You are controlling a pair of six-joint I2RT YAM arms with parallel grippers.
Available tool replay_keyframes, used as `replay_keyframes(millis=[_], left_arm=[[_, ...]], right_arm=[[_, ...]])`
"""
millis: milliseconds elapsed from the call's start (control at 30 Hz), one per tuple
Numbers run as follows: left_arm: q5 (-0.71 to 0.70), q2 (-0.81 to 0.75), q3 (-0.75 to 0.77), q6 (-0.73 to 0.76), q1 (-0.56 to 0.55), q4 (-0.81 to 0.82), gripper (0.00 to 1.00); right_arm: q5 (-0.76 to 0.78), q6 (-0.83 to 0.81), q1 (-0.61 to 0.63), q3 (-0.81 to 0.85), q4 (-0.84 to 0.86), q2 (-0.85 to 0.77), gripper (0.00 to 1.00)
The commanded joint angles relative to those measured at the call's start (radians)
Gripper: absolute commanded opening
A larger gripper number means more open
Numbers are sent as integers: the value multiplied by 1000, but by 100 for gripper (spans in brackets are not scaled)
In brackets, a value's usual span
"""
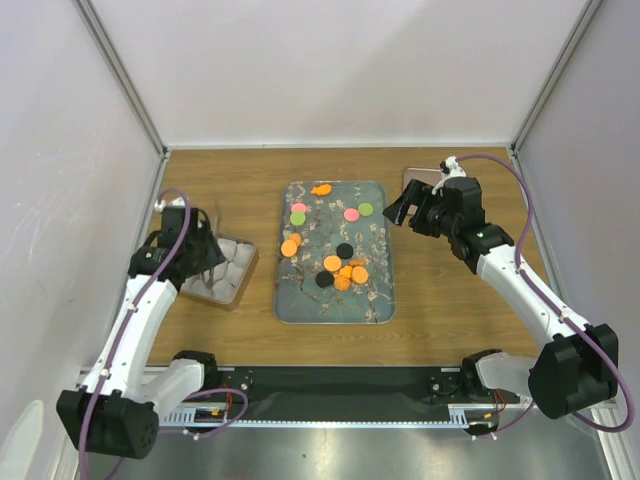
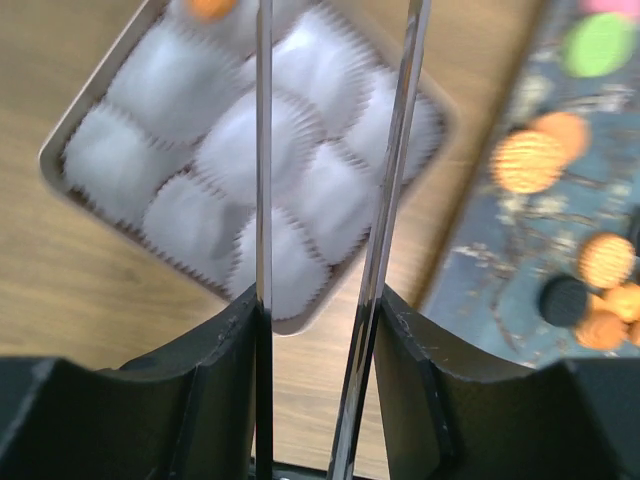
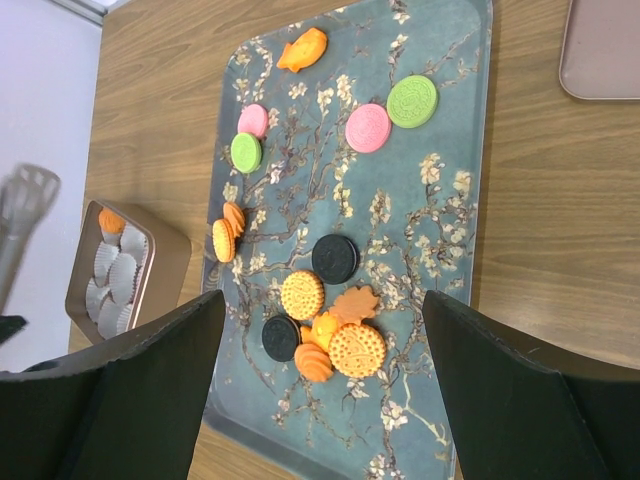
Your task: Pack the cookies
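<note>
Packing looks barely begun. 1 orange cookie (image 2: 210, 8) sits in a paper cup at the corner of the tin (image 2: 70, 135) farthest from the left pincer (image 2: 320, 310); the other white paper cups (image 2: 250, 140) that show are empty. The rest of the cookies (image 3: 334, 258), more than 10 in orange, pink, green and black, lie on the floral tray (image 3: 440, 230) under and ahead of the right pincer (image 3: 322, 300). Most are bunched close below it, with 2 pink, 2 green and a fish-shaped orange one further out. The right pincer hangs above the tray with its fingers spread wide and nothing between them. The left pincer grips a pair of metal tongs (image 2: 262, 150), whose blades stand apart and carry nothing. They reach out over the tin just below, and the tray lies off to that pincer's right. Nearly every cookie is left to move, I judge. The table (image 1: 450, 300) is brown wood. A flat pinkish lid (image 3: 600, 50) lies beyond the right pincer, to its right. Plain white walls (image 1: 330, 70) on metal posts close in 3 sides.
</note>
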Motion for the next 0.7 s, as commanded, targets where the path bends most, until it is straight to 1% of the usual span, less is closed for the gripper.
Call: replay_keyframes(millis=[0, 33, 67, 100, 133, 333, 367, 467, 500, 667], left_arm=[[-58, 19, 133, 5, -132, 3, 49], [-66, 39, 152, -4, -166, 5, 49], [-86, 86, 169, -7, -232, 8, 49], [-95, 111, 201, -10, -266, 16, 50], [-101, 137, 216, -13, -325, 23, 50], [-89, 336, 291, -7, -494, 128, 51], [-77, 401, 317, -6, -510, 149, 51], [-55, 502, 397, -4, -554, 166, 52], [-58, 569, 422, 0, -565, 166, 52], [-58, 748, 563, 28, -614, 151, 53]], right_arm=[[-1, -3, 3, 8, 38, 6, 87], [5, -6, 3, 6, 37, 4, 87], [7, -6, 2, 6, 35, 3, 87], [10, -8, 2, 6, 34, 4, 87], [11, -6, 2, 6, 35, 3, 87], [18, -6, 5, 6, 35, -5, 87], [18, -6, 3, 6, 35, -5, 87], [15, -6, 3, 6, 35, 0, 87], [15, -6, 3, 8, 34, 0, 87], [22, -8, 3, 8, 32, -8, 87]])
